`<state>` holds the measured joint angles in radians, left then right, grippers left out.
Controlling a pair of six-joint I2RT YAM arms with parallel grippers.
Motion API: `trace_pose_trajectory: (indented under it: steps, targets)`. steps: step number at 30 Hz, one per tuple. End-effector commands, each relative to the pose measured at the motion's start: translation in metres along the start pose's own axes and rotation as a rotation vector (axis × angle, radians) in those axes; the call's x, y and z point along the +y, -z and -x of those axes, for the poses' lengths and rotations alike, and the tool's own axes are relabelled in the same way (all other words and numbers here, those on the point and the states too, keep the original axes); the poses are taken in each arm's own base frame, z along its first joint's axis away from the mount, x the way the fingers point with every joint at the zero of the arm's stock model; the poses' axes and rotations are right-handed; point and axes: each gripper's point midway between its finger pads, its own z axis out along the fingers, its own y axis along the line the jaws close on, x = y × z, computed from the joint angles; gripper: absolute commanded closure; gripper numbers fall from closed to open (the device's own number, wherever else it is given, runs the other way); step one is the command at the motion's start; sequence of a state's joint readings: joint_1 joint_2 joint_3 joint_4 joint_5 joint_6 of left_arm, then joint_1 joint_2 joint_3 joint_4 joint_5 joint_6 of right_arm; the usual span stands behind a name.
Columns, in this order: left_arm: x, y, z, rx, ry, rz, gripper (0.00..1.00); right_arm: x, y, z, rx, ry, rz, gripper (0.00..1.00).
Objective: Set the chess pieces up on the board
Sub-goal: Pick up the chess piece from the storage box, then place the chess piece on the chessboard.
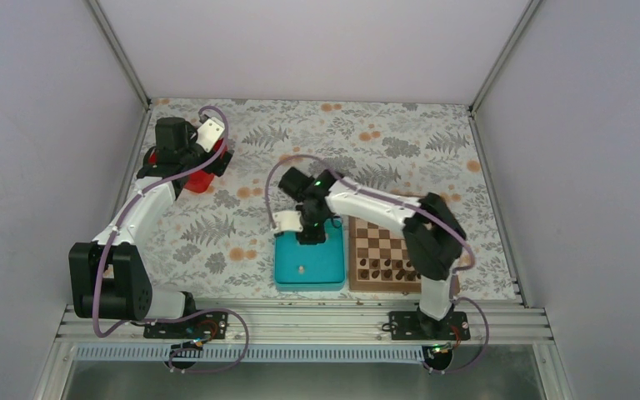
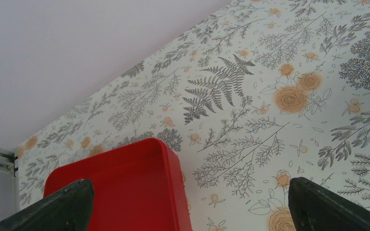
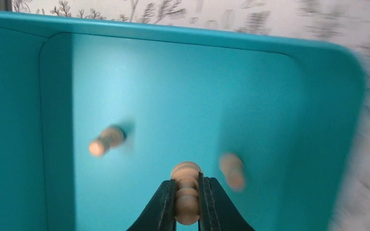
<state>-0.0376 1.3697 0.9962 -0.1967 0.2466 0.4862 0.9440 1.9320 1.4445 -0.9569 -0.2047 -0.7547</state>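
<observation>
Presently, a pale beige chess piece (image 3: 186, 171) is clamped between the closed fingers of the right gripper (image 3: 187, 186), and its rounded top is seen above the fingertips. The grip is made over the teal tray (image 3: 173, 36); whether the piece is lifted clear of the tray floor cannot be told. Two more pale chess pieces are seen inside the tray, both blurred: one piece (image 3: 105, 139) off to the left and another piece (image 3: 232, 169) just right of the gripper. The chessboard (image 1: 387, 237) is placed just beside the tray, on its right, and dark brown chessmen (image 1: 387, 268) are lined along its near rows. The left gripper (image 2: 188, 185) is held at the far left of the floral tablecloth (image 2: 270, 120), above a red tray (image 2: 125, 192), with its fingers spread wide apart.
</observation>
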Motion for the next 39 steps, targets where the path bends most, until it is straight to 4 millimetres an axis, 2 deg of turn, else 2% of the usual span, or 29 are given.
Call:
trace_pose_trajectory:
  steps: [1, 6, 9, 14, 19, 22, 26, 33, 39]
  targets:
    - [0.000, 0.000, 0.004, -0.017, -0.006, -0.002, 0.00, -0.023, 0.081, -0.016, -0.098, -0.090, -0.119, 0.96]
    - [0.002, 0.002, 0.006, -0.019, -0.008, 0.008, 0.00, -0.055, 0.131, -0.086, -0.094, -0.285, -0.255, 0.95]
    - [0.001, 0.001, 0.007, -0.019, -0.007, 0.003, 0.00, -0.064, 0.147, -0.135, -0.075, -0.405, -0.303, 0.94]
    - [0.000, 0.000, 0.006, -0.018, -0.008, -0.003, 0.00, -0.058, 0.151, -0.212, -0.016, -0.581, -0.322, 0.93]
    - [0.001, 0.002, 0.010, -0.030, -0.011, 0.001, 0.00, -0.043, 0.138, -0.265, 0.029, -0.707, -0.292, 0.92]
    - [0.001, 0.003, 0.010, -0.032, -0.011, -0.002, 0.00, -0.037, 0.126, -0.277, 0.040, -0.741, -0.262, 0.92]
    - [0.000, 0.004, 0.010, -0.034, -0.012, 0.001, 0.00, -0.036, 0.110, -0.283, 0.047, -0.759, -0.230, 0.91]
    - [0.001, 0.006, 0.010, -0.034, -0.013, 0.006, 0.00, -0.049, 0.087, -0.293, 0.060, -0.782, -0.211, 0.90]
    - [0.001, 0.005, 0.009, -0.032, -0.014, 0.007, 0.00, -0.056, 0.080, -0.300, 0.065, -0.795, -0.214, 0.90]
